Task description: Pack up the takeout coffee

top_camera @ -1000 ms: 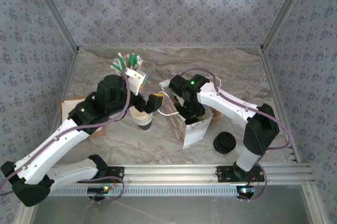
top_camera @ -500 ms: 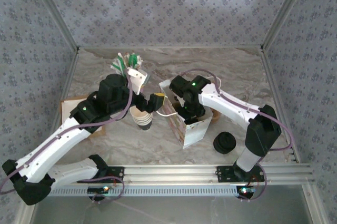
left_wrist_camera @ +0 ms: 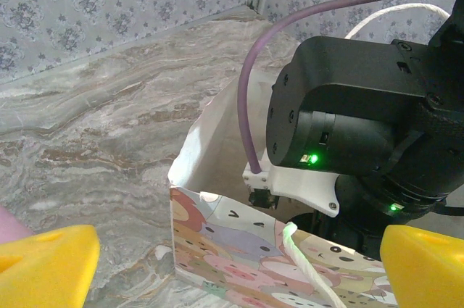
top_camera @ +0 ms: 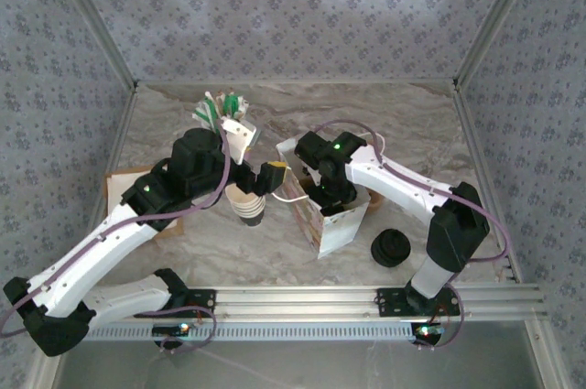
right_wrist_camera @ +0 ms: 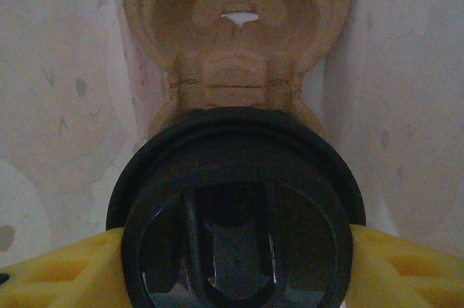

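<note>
The right tool is clasping the takeout coffee at its lid rim, likely the stiffest hold on this light, crushable cup.

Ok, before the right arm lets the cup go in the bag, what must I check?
1. Hold of the right gripper: jaws against both sides of the takeout coffee lid: ok.
2. Cup inside the paper bag: ok.
3. The pulp carrier lies below the cup: ok.
4. Cup bottom seated in a carrier pocket: cannot tell.
5. Bag standing upright, mouth open: ok.
6. The left gripper open, beside the bag, not in it: ok.
</note>
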`<state>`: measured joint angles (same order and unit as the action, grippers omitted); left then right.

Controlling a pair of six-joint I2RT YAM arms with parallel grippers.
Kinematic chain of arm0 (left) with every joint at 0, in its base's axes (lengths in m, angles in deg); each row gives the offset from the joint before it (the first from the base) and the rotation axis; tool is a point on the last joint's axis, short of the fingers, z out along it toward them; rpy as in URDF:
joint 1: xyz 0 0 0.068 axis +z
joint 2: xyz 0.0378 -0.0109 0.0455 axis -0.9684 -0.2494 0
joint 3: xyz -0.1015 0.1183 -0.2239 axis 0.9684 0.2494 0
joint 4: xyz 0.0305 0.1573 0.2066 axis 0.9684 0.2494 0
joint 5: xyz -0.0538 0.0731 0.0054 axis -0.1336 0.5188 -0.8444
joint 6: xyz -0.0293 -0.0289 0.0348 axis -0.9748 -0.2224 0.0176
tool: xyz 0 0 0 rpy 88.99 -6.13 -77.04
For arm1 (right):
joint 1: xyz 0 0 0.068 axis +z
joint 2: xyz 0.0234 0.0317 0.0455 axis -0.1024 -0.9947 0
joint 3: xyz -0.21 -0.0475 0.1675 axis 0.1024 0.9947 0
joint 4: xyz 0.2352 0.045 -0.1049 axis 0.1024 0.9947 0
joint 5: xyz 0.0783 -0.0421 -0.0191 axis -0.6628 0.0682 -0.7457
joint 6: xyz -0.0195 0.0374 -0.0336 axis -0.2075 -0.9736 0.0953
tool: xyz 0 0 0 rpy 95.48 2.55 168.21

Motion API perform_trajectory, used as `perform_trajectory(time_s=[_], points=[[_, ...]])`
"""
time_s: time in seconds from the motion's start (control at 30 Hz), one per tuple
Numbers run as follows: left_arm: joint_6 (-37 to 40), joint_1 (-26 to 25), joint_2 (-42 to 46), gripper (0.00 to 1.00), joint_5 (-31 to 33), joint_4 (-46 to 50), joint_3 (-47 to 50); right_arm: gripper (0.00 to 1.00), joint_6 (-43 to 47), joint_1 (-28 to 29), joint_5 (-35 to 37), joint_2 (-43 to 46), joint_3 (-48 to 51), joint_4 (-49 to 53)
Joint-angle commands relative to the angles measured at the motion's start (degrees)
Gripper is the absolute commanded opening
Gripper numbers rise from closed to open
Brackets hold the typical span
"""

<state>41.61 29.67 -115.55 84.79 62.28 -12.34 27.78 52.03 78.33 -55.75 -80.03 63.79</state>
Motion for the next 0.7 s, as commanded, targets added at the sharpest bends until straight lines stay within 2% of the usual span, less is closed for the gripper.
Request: perform_trajectory(time_s=[0.0,0.67], points=[[0.73,-0.35,0.39,1.0,-0.19,-0.58,-1.83,0.66,0.65,0.81,-2.16,-5.1,4.54,-3.26],[0.4,-0.37,0.32,0.99,-0.18,-0.64,-1.92,0.74,0.22,1.65,-0.69,-3.1,2.26,-0.75]])
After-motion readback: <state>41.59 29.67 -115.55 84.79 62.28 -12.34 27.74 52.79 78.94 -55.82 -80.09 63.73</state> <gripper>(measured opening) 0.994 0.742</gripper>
